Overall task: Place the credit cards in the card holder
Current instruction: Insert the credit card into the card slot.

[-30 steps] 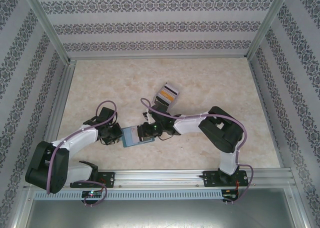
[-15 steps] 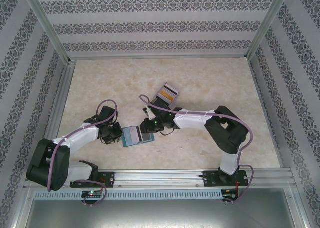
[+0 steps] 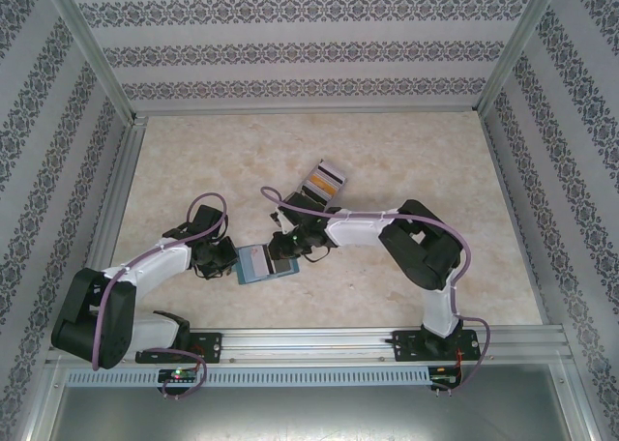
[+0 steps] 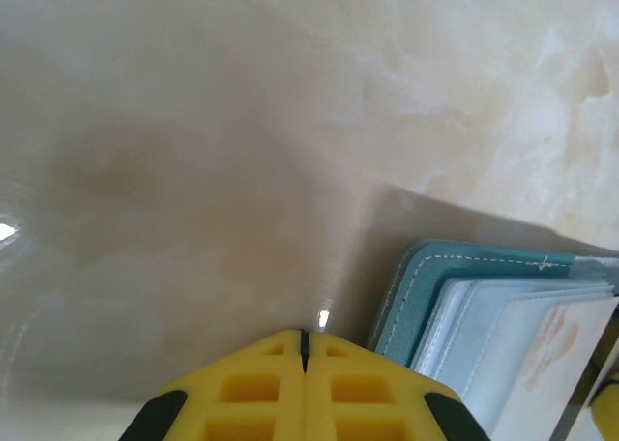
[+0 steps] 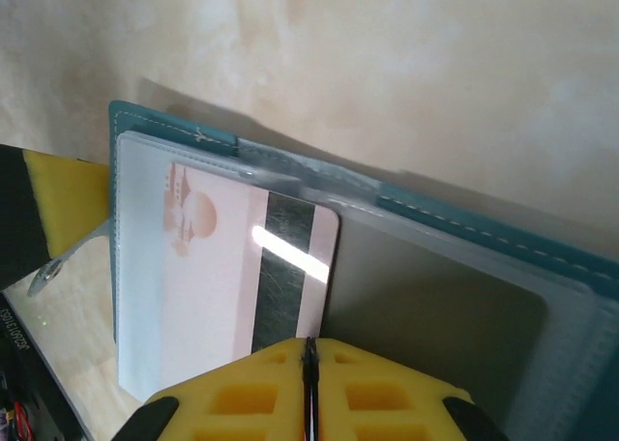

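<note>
Pale pink credit card (image 5: pixel 222 267), seemingly half tucked under a pocket page (image 5: pixel 145 257) of the open teal card holder (image 5: pixel 464 223), lies just ahead of the clenched right claw (image 5: pixel 308 354). The left claw (image 4: pixel 304 339), also clenched, sits beside the holder's cover. A skewed push could jam the card or slide the holder across the surface (image 5: pixel 435 64).

Beige marble table (image 3: pixel 416 151): open teal card holder (image 3: pixel 257 264) nr front, card box (image 3: pixel 324 181) behind.

The top camera hung high behind the near edge, looking down over the whole table (image 3: pixel 193 161). Each wrist camera sat very close to the surface, peering past the left gripper (image 4: pixel 304 337) and the right gripper (image 5: pixel 309 346). All three shared the card holder (image 3: pixel 250 265), the wrists from opposite ends.
</note>
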Controlling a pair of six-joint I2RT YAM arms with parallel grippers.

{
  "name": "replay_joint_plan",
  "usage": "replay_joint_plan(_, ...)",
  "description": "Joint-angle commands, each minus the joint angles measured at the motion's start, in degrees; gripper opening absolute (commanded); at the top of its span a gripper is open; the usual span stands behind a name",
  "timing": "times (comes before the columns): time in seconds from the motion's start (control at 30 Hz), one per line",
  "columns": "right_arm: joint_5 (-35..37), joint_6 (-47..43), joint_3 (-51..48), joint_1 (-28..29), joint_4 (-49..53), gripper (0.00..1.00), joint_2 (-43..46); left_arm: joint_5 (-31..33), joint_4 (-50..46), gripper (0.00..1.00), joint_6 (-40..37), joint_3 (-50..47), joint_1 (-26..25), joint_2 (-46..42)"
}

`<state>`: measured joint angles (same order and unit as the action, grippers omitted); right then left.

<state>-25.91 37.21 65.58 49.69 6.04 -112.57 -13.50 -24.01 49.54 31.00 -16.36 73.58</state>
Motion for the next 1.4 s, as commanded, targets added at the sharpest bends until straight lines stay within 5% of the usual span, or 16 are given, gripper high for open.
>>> replay_joint_plan(0.0, -0.24, -1.18, 2.16, 1.42, 1.75, 0.13, -1.93, -4.08, 5.91, 0.0, 0.9, -1.41, 0.04, 2.47)
replay_joint_plan(0.6, -1.92, -1.23, 4.46, 2.77, 0.95, 0.13, -0.7, -2.39, 4.06, 0.0, 0.92, -1.6, 0.02, 1.12)
replay_joint_plan(0.7, -0.72, -1.95, 2.8, 2.56, 1.16, 0.14, 1.57, -1.06, 1.88, 0.04, 0.54, -0.41, 0.07, -0.03)
replay_joint_plan(0.9, 0.07, -2.57, -1.39, 1.54, 0.45, 0.14, 5.15, 0.61, -0.87, 0.28, 0.32, 1.62, 0.09, -1.38)
replay_joint_plan(1.37, 1.59, -3.55, -7.44, 1.09, -0.2, 0.16, 11.24, 7.35, -8.99, 0.33, -4.16, 10.14, 0.16, -2.87)
